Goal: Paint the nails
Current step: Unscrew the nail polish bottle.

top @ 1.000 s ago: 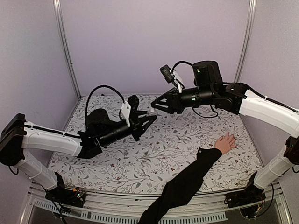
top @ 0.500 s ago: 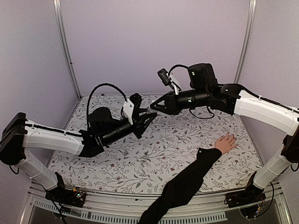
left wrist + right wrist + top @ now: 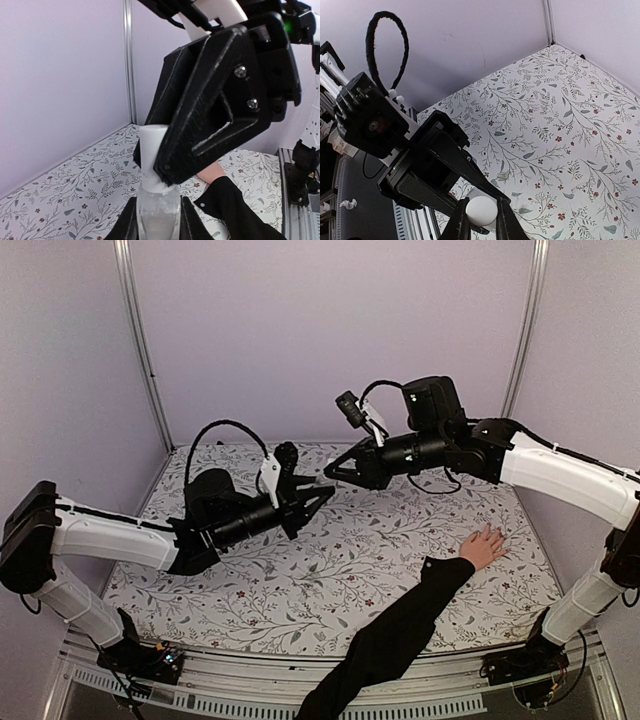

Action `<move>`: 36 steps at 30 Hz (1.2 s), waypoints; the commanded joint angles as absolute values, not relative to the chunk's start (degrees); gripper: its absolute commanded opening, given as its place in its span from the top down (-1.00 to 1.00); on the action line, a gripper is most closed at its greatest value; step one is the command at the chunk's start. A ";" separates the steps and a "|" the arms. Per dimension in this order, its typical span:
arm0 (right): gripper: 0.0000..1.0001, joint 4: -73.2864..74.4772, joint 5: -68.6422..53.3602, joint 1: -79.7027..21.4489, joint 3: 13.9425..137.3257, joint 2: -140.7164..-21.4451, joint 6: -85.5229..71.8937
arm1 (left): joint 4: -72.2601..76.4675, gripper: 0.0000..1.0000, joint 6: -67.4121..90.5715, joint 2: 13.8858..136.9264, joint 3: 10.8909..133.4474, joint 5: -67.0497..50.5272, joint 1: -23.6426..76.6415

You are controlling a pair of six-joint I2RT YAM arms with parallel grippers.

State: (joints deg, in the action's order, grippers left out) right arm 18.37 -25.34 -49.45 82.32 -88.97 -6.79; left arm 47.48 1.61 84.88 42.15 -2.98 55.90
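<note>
Above table (image 3: 300, 585) centre, toward 12 o'clock, your left hand (image 3: 323, 494) clamps the bottle (image 3: 159, 215) steady, likely so your right hand (image 3: 479, 222), closed on its white cap (image 3: 481, 210), can unscrew it; nails (image 3: 497, 534) lie flat at 4 o'clock.

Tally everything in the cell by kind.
robot arms: 2, left arm and right arm
bottle: 1, in left end effector
cap: 1, white, on the bottle, in right end effector
hand: 1
Total: 5
</note>
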 commanded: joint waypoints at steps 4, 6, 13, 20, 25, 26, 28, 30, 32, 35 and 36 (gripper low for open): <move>1.00 18.68 -35.58 -50.19 84.15 -87.81 -0.03 | 52.98 1.00 3.22 85.39 42.12 -29.70 55.29; 1.00 20.35 -36.90 -50.49 84.64 -87.80 3.08 | 53.86 1.00 3.55 85.87 42.43 -33.52 55.33; 1.00 22.73 -39.90 -51.77 85.40 -87.69 8.54 | 59.98 1.00 6.60 87.61 42.81 -42.17 55.27; 1.00 23.29 -35.17 -51.78 85.81 -87.19 7.71 | 57.48 0.77 6.33 87.46 42.97 -37.12 55.03; 1.00 24.91 -31.07 -51.77 86.66 -87.45 7.56 | 53.39 0.40 5.29 86.95 43.42 -33.61 55.09; 1.00 25.42 -30.67 -51.78 87.00 -87.60 7.62 | 52.43 0.33 5.08 86.97 43.70 -33.31 55.08; 1.00 26.18 -29.90 -51.77 87.48 -87.93 7.81 | 51.05 0.29 4.85 86.98 44.08 -32.73 55.08; 1.00 26.79 -29.56 -51.81 87.78 -88.23 8.03 | 50.30 0.28 4.58 87.07 44.33 -32.22 55.07; 1.00 27.21 -29.38 -51.76 88.02 -88.40 8.23 | 49.90 0.30 4.51 87.10 44.45 -31.71 55.03; 1.00 28.06 -29.07 -51.77 88.53 -88.64 8.55 | 49.02 0.43 4.45 87.40 44.96 -31.09 55.03; 1.00 28.38 -28.87 -51.77 88.78 -88.72 8.67 | 48.78 0.46 4.49 87.51 45.09 -31.01 55.09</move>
